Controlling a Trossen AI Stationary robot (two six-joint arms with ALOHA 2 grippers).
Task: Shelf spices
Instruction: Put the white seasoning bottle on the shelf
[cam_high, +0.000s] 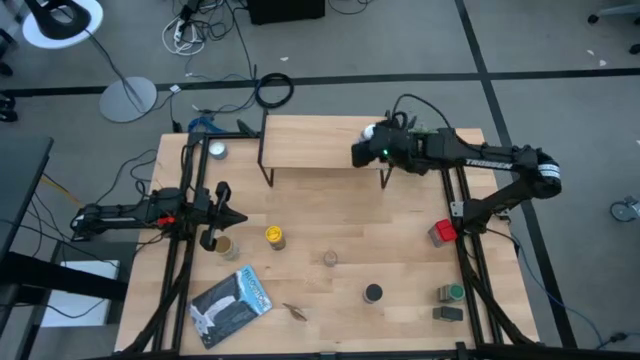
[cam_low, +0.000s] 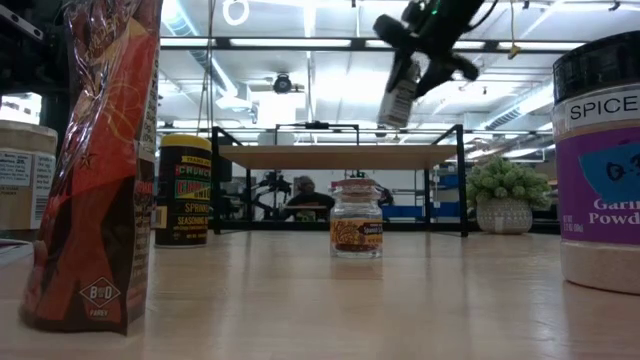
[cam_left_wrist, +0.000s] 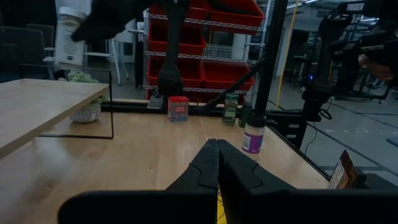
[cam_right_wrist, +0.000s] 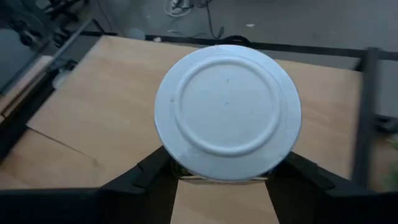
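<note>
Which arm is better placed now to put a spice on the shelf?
Right: the right gripper holds a white-capped jar above the shelf. The left gripper is shut and empty, away from it.

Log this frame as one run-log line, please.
right claw: holding white-capped bottle above shelf | left claw: shut, waiting at table's left

"spice" and "powder" on a purple-labelled jar (cam_low: 600, 160) at 3 o'clock; "b&d" on a red bag (cam_low: 95, 160) at 9 o'clock; "trossen" on the right arm (cam_high: 487, 159).
</note>
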